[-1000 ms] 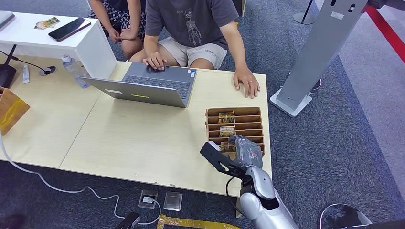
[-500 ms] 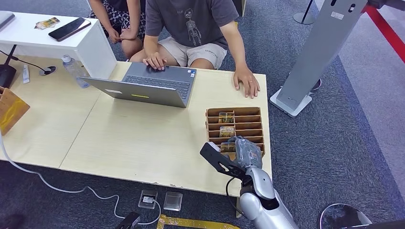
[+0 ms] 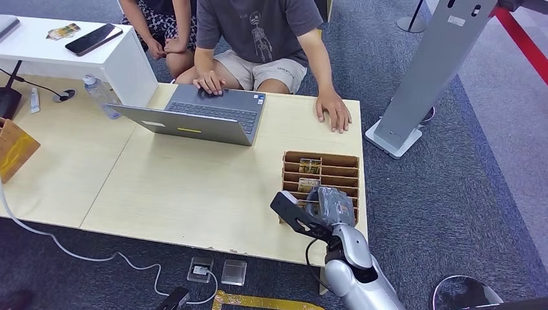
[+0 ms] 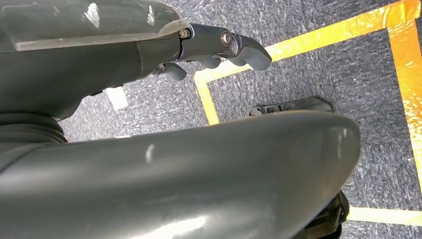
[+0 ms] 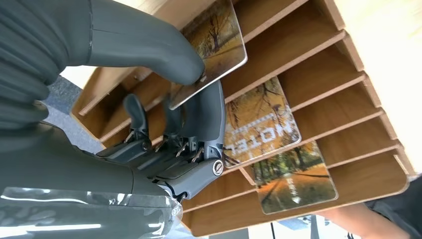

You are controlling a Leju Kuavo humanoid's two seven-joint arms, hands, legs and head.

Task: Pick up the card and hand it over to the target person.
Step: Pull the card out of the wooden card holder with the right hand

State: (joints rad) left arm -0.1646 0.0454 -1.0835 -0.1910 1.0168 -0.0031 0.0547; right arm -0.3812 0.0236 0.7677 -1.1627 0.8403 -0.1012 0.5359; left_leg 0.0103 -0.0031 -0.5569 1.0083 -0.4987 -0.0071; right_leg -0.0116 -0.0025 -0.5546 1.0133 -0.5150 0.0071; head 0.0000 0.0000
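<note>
A wooden slotted card rack [image 3: 323, 159] stands near the table's right front corner, with picture cards [image 3: 309, 166] in its slots. My right hand [image 3: 329, 205] is over the rack's near end. In the right wrist view the thumb and a finger of my right hand [image 5: 164, 114] pinch a card with an autumn picture [image 5: 214, 45], which sits tilted at the rack's wall. Two more cards [image 5: 259, 124] [image 5: 293, 179] lie in the slots beyond it. A person in a grey T-shirt [image 3: 258, 32] sits across the table with one hand [image 3: 333, 110] flat on it. My left hand [image 4: 219, 47] hangs over the carpet and holds nothing.
An open laptop [image 3: 194, 116] sits in front of the person, with a water bottle [image 3: 100, 95] to its left. A second person [image 3: 161, 26] sits beside a white side table holding a phone [image 3: 94, 39]. A grey floor stand [image 3: 420, 84] rises right of the table [image 3: 194, 187].
The card rack has slid a little toward me and to the right and now sits slightly askew. My right hand has stayed over its near end.
</note>
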